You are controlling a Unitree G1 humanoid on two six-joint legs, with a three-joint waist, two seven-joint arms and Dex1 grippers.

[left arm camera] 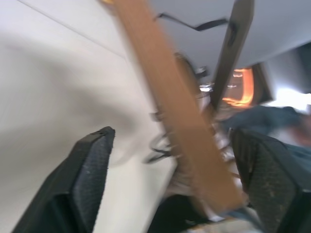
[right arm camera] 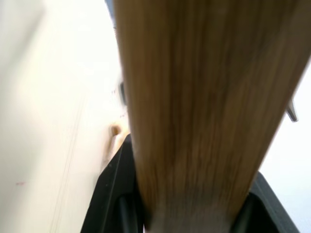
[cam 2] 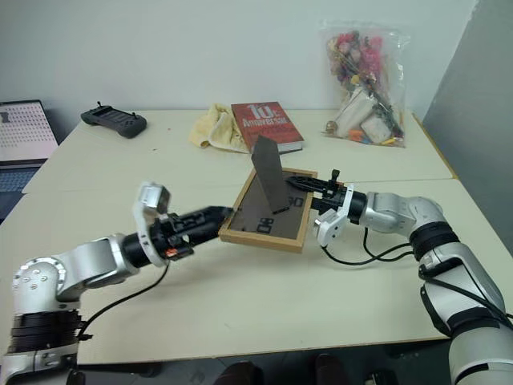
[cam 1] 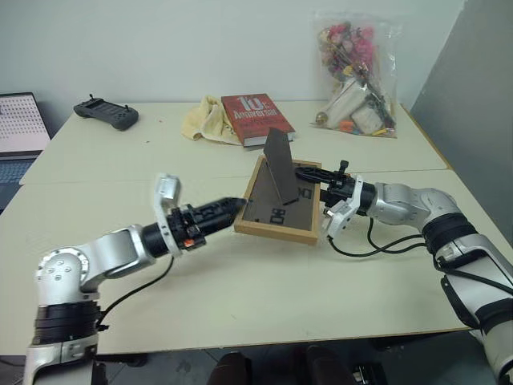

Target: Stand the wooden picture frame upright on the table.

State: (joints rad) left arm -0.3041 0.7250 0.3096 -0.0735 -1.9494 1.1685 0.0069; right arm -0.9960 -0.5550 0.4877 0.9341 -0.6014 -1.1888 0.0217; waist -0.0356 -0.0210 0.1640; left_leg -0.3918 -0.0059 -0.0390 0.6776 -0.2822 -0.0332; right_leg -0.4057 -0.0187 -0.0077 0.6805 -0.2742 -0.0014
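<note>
The wooden picture frame (cam 1: 273, 229) is held in the air above the middle of the table (cam 1: 240, 297), its dark back panel up and its stand (cam 1: 279, 164) raised. My right gripper (cam 1: 309, 175) reaches in from the right and is shut on the frame's right edge; in the right wrist view the wooden rim (right arm camera: 194, 97) sits between its fingers (right arm camera: 112, 194). My left gripper (cam 1: 239, 205) is at the frame's left edge, open, with its fingers (left arm camera: 87, 165) wide apart on either side of the rim (left arm camera: 165, 97).
Behind the frame lie a red book (cam 1: 256, 119) and a yellow cloth (cam 1: 204, 119). A black controller (cam 1: 106, 113) is at the back left, a laptop (cam 1: 20, 132) at the left edge, and a filled plastic bag (cam 1: 357, 76) at the back right.
</note>
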